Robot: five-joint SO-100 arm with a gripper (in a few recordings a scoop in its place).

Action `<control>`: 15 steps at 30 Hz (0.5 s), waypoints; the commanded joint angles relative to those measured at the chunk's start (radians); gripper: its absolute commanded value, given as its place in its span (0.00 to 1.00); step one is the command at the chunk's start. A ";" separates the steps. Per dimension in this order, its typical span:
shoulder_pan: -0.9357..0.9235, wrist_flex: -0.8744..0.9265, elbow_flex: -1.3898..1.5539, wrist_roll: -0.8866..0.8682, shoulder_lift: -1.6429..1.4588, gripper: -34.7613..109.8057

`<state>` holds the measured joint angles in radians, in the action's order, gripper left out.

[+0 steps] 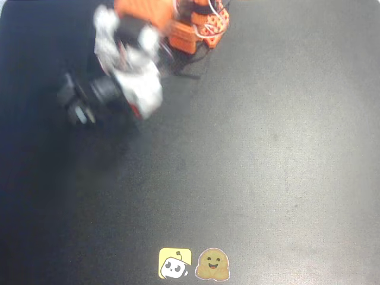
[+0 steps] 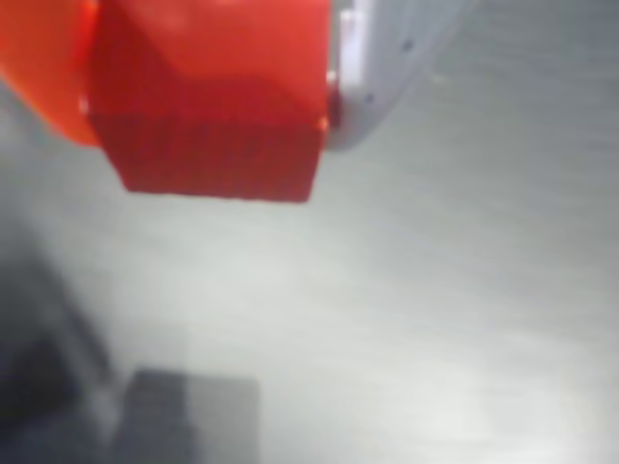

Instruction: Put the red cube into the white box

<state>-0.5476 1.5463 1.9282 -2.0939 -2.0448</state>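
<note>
Gripper (image 2: 208,92) clamped on cube (image 2: 218,116), lifted off the table (image 1: 267,166) near its top-left corner, apparently for carrying to the box.

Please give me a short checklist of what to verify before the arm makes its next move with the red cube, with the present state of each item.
1. Cube held: ok. In the wrist view the red cube sits between an orange finger and a white finger.
2. Grip centred: cannot tell; the wrist view is blurred.
3. Cube off the table: ok, judging by the wrist view; the cube's shadow lies apart from it on the table.
4. White box located: cannot tell from these views.
5. Arm steady: not ok; the arm looks motion-blurred in the overhead view.
6. Path free of other things: ok in the overhead view; two stickers lie flat near the bottom edge.
</note>
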 commanded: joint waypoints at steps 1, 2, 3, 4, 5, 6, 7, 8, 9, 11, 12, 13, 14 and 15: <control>-0.225 0.089 0.002 0.114 -0.069 0.24; -0.287 0.107 0.000 0.153 -0.069 0.24; -0.347 0.121 0.000 0.190 -0.071 0.24; -0.403 0.135 -0.002 0.227 -0.071 0.24; -0.456 0.150 0.000 0.256 -0.071 0.24; -0.505 0.161 0.005 0.288 -0.071 0.24; -0.549 0.167 0.011 0.314 -0.071 0.24; -0.586 0.172 0.014 0.336 -0.069 0.24; -0.618 0.173 0.015 0.353 -0.066 0.24; -0.663 0.175 0.017 0.376 -0.058 0.24; -0.680 0.175 0.020 0.380 -0.054 0.24; -0.693 0.173 0.026 0.385 -0.052 0.24; -0.704 0.169 0.032 0.394 -0.052 0.24; -0.713 0.166 0.037 0.403 -0.052 0.24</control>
<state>-1.2287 1.7119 1.9635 -1.7135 -2.0816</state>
